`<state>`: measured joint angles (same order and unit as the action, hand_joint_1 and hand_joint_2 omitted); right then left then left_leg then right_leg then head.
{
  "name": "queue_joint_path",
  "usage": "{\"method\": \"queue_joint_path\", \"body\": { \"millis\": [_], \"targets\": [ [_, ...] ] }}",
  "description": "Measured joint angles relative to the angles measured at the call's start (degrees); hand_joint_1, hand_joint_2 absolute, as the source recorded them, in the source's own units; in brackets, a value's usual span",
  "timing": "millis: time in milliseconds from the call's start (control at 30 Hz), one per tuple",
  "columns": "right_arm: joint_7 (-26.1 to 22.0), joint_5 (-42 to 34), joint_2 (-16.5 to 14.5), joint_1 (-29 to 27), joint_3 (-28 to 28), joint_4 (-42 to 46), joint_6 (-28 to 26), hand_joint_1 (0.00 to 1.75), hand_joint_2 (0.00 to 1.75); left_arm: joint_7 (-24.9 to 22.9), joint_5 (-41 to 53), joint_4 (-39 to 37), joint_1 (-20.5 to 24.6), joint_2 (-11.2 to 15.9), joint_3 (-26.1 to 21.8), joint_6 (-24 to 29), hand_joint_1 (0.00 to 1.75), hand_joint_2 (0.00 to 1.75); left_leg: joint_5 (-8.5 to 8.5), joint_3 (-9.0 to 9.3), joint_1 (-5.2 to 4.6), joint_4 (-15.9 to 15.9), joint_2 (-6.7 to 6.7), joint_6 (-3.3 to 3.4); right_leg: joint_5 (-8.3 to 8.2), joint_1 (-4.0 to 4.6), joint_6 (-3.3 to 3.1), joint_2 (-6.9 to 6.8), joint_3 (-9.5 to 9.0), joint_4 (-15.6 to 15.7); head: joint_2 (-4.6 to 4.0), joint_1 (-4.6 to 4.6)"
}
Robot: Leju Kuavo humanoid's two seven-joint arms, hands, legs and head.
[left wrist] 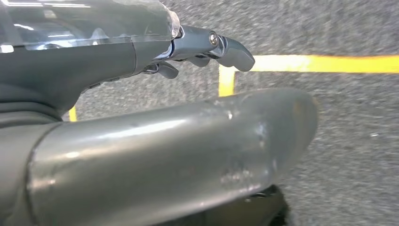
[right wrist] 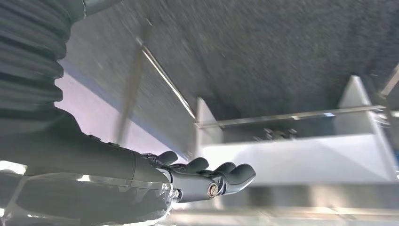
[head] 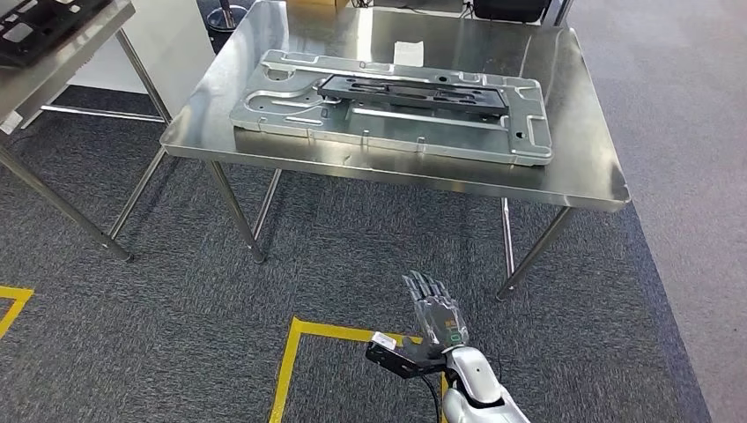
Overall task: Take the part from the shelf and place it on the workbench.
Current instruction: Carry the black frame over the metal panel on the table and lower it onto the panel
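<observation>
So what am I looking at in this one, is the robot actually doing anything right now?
Nothing is being handled at this moment. A black part already lies on a large grey metal panel on the steel workbench. The robot stands back from it on the carpet; its right hand is low over the floor, fingers spread and holding nothing. The left hand hangs over the carpet near yellow floor tape, also holding nothing. Another black part sits on a second table at far left.
</observation>
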<state>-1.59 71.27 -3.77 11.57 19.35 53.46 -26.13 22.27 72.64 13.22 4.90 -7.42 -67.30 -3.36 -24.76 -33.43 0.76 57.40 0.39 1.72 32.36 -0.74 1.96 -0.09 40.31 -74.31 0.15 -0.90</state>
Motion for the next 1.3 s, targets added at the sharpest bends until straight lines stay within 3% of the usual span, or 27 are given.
{"method": "queue_joint_path", "body": {
  "millis": [67, 100, 167, 200, 267, 300, 333, 400, 433, 467, 500, 533, 567, 600, 667, 700, 767, 833, 933, 967, 1000, 1033, 1067, 1133, 1167, 1200, 1300],
  "targets": [
    [-2.0, -4.1, 0.0, -3.1, -2.3, 2.7, -0.8, 0.0, 0.44, 0.3, -0.6, 0.0, 0.0, -0.1, -0.4, 0.3, 0.0, 0.0, 0.96, -1.79, 0.02, 0.6, 0.15, -0.35, -2.85, -0.1, -0.14, -0.03, -4.69, 4.4, 0.0, 0.01],
    [-3.8, -7.6, -0.1, -4.9, -3.8, 4.2, -1.1, 0.0, 0.0, 0.5, -1.1, 0.0, 0.0, -0.2, -0.7, 0.5, 0.0, 0.0, 1.32, -2.46, -0.07, 0.9, 0.12, -0.58, -2.85, -0.02, -0.31, -0.05, -8.22, 8.9, 0.0, -0.02],
    [-8.8, -17.2, -0.4, -8.7, -7.6, 6.9, -0.3, 0.0, 0.0, 1.1, -2.2, 0.0, -0.1, -0.4, -1.5, 0.7, 0.0, 0.0, 2.09, -3.02, -0.2, 1.3, 0.01, -1.18, -1.17, 0.21, -0.82, -0.08, -13.5, 16.2, 0.01, 0.0],
    [-12.3, -22.4, -0.5, -10.5, -10.0, 7.7, 1.0, 0.0, 0.0, 1.4, -2.7, 0.0, -0.2, -0.5, -2.0, 0.7, 0.0, 0.0, 2.52, -3.06, -0.22, 1.3, -0.04, -1.54, -0.54, 0.39, -1.13, -0.09, -14.51, 17.9, 0.02, -0.01],
    [-20.1, -29.5, -1.2, -13.9, -16.1, 7.7, 4.6, 0.0, 0.0, 1.9, -3.5, 0.0, -0.5, -0.5, -3.0, 0.8, 0.0, 0.0, 2.97, -3.24, -0.08, 1.2, -0.22, -2.29, -1.33, 0.37, -2.06, -0.32, -13.97, 18.4, 0.01, -0.06],
    [-23.9, -31.3, -1.6, -15.2, -19.6, 7.2, 6.2, 0.0, 0.0, 2.1, -3.7, 0.0, -0.6, -0.6, -3.4, 0.8, 0.0, 0.0, 1.81, -3.64, -0.01, 1.9, -0.31, -2.6, -2.0, 0.3, -2.65, -0.46, -13.37, 18.5, 0.01, -0.03],
    [-26.7, -31.7, -2.0, -16.2, -23.0, 6.6, 7.3, 0.0, 0.0, 2.2, -3.9, 0.0, -0.8, -0.6, -3.8, 0.8, 0.0, 0.0, -0.5, -4.23, 0.04, 3.5, -0.4, -2.85, -2.75, 0.22, -3.16, -0.59, -12.57, 18.6, 0.01, 0.1],
    [-29.6, -31.2, -3.0, -17.4, -29.1, 5.5, 9.4, 0.0, 0.0, 2.3, -4.1, 0.0, -0.8, -0.6, -4.4, 0.8, 0.0, 0.0, -7.01, -5.57, 0.12, 9.8, -0.37, -3.19, -4.18, 0.35, -3.74, -0.6, -10.77, 18.5, 0.01, 0.34],
    [-30.2, -31.0, -3.5, -17.7, -32.0, 4.8, 11.2, 0.0, 0.0, 2.3, -4.2, 0.0, -0.8, -0.6, -4.7, 0.9, 0.0, 0.0, -9.16, -5.97, 0.14, 13.4, -0.36, -3.32, -4.89, 0.49, -3.8, -0.59, -9.81, 18.4, 0.01, 0.41],
    [-30.7, -30.9, -3.9, -17.8, -34.7, 3.8, 13.1, 0.0, 0.0, 2.3, -4.4, 0.0, -0.8, -0.6, -4.9, 1.1, 0.0, 0.0, -9.79, -5.92, 0.13, 16.3, -0.36, -3.36, -5.57, 0.63, -3.81, -0.6, -8.86, 18.3, 0.0, 0.39],
    [-31.5, -31.2, -4.1, -17.7, -38.0, 2.0, 15.2, 0.0, 0.0, 2.3, -4.6, 0.0, -0.7, -0.6, -5.3, 1.3, 0.0, 0.0, -8.94, -5.25, 0.11, 17.9, -0.36, -3.29, -6.18, 0.77, -3.75, -0.64, -7.86, 18.0, 0.0, 0.41],
    [-32.5, -31.7, -4.2, -17.6, -42.0, -0.6, 17.2, 0.0, 0.0, 2.3, -4.8, 0.0, -0.7, -0.7, -5.6, 1.6, 0.0, 0.0, -7.09, -3.67, 0.05, 17.4, -0.38, -3.06, -6.7, 0.88, -3.66, -0.71, -6.89, 17.7, 0.0, 0.41],
    [-33.3, -32.5, -4.2, -17.2, -46.2, -3.6, 18.9, 0.0, 0.0, 2.4, -5.1, 0.0, -0.7, -0.7, -5.9, 1.8, 0.0, 0.0, -5.33, -1.25, -0.06, 15.2, -0.4, -2.69, -7.11, 0.99, -3.56, -0.78, -5.97, 17.4, 0.0, 0.41],
    [-33.8, -33.5, -4.2, -16.8, -50.9, -7.0, 20.3, 0.0, 0.0, 2.5, -5.3, 0.0, -0.6, -0.6, -6.1, 2.1, 0.0, 0.0, -4.72, 1.95, -0.24, 11.5, -0.44, -2.18, -7.48, 1.06, -3.43, -0.84, -5.2, 17.0, 0.01, 0.4],
    [-32.5, -35.8, -4.2, -15.9, -59.3, -13.1, 21.6, 0.0, 0.0, 2.7, -5.7, 0.2, -0.6, -0.6, -6.7, 2.7, 0.0, 0.0, -6.58, 8.33, -0.62, 2.3, -0.47, -1.26, -8.13, 1.19, -3.01, -0.92, -4.23, 16.3, 0.01, 0.33],
    [-30.9, -36.8, -4.2, -15.5, -63.2, -15.8, 21.6, 0.0, 0.0, 2.9, -5.9, 0.3, -0.5, -0.6, -6.9, 2.9, 0.0, 0.0, -7.86, 10.16, -0.75, -0.8, -0.46, -0.92, -8.52, 1.16, -2.7, -1.02, -4.05, 16.1, 0.01, 0.29],
    [-26.0, -38.1, -4.2, -14.7, -70.4, -20.7, 20.3, 0.0, 0.0, 3.1, -6.2, 0.4, -0.5, -0.6, -7.4, 3.3, 0.0, 0.0, -8.1, 10.78, -0.76, -2.9, -0.42, -0.29, -9.36, 1.02, -1.96, -1.21, -3.96, 16.2, 0.01, 0.21],
    [-21.9, -38.3, -4.3, -14.1, -75.8, -24.8, 18.8, 0.0, 0.0, 3.3, -6.3, 0.5, -0.6, -0.6, -7.8, 3.6, 0.0, 0.0, -6.79, 10.15, -0.61, -3.3, -0.47, 0.46, -8.0, 0.79, -1.19, -0.8, -3.3, 14.9, 0.01, 0.14],
    [-19.9, -38.3, -4.5, -13.4, -80.6, -28.7, 18.1, 0.0, 0.0, 3.4, -6.5, 0.6, -0.7, -0.6, -8.2, 3.7, 0.0, 0.0, -5.12, 8.26, -0.57, -3.2, -0.74, 0.81, -0.76, 0.24, -0.34, -0.21, 0.14, 5.0, 0.0, -0.09],
    [-19.8, -38.3, -4.6, -13.1, -81.5, -29.6, 18.1, 0.0, 0.0, 3.4, -6.5, 0.6, -0.8, -0.6, -8.4, 3.7, 0.0, 0.0, -4.7, 7.56, -0.57, -3.1, -0.94, 0.68, 0.87, 0.06, -0.1, -0.18, 0.88, 1.8, 0.0, -0.1],
    [-19.7, -38.2, -4.6, -12.9, -82.3, -30.3, 18.1, 0.0, 0.0, 3.4, -6.5, 0.6, -0.8, -0.6, -8.5, 3.7, 0.0, 0.0, -4.37, 6.92, -0.53, -2.8, -1.23, 0.52, 1.42, -0.11, 0.09, -0.17, 0.64, 0.4, 0.0, -0.09],
    [-19.6, -38.2, -4.6, -12.7, -83.0, -30.8, 18.1, 0.0, 0.0, 3.4, -6.5, 0.6, -0.9, -0.6, -8.6, 3.6, 0.0, 0.0, -4.13, 6.4, -0.44, -2.5, -1.59, 0.34, 0.88, -0.28, 0.23, -0.1, -0.86, 1.5, 0.01, -0.11],
    [-19.6, -38.2, -4.6, -12.5, -83.6, -31.2, 18.1, 0.0, 0.0, 3.4, -6.5, 0.6, -0.9, -0.6, -8.6, 3.6, 0.0, 0.0, -4.0, 6.0, -0.31, -2.1, -2.04, 0.16, -0.42, -0.47, 0.34, 0.22, -3.46, 4.8, 0.01, -0.11],
    [-19.5, -38.3, -4.6, -12.4, -84.6, -31.9, 18.1, 0.0, 0.0, 3.4, -6.5, 0.6, -0.8, -0.6, -8.6, 3.6, 0.0, 0.0, -3.98, 5.17, -0.17, -1.1, -3.02, -0.36, -2.39, -0.8, 0.28, 2.33, -8.94, 13.1, 0.01, -0.15],
    [-19.4, -38.3, -4.6, -12.3, -85.1, -32.2, 18.1, 0.0, 0.0, 3.4, -6.5, 0.6, -0.7, -0.7, -8.6, 3.6, 0.0, 0.0, -3.97, 4.7, -0.18, -0.7, -3.51, -0.73, -2.74, -0.86, 0.07, 3.17, -10.48, 15.7, 0.0, -0.12],
    [-18.8, -38.2, -4.6, -12.2, -85.5, -32.6, 17.9, 0.0, 0.0, 3.4, -6.5, 0.6, -0.6, -0.7, -8.6, 3.6, 0.0, 0.0, -3.93, 4.26, -0.19, -0.3, -3.96, -1.13, -2.67, -0.75, -0.25, 3.66, -11.1, 16.8, 0.0, -0.08],
    [-13.4, -38.0, -4.7, -11.7, -86.9, -33.9, 16.6, 0.0, 0.0, 3.7, -6.6, 0.6, -0.7, -0.7, -8.7, 3.7, 0.0, 0.0, -3.85, 3.59, -0.01, 0.1, -4.8, -2.17, -2.96, -0.54, -1.57, 2.05, -11.02, 17.0, 0.01, 0.03]
  ]
}}
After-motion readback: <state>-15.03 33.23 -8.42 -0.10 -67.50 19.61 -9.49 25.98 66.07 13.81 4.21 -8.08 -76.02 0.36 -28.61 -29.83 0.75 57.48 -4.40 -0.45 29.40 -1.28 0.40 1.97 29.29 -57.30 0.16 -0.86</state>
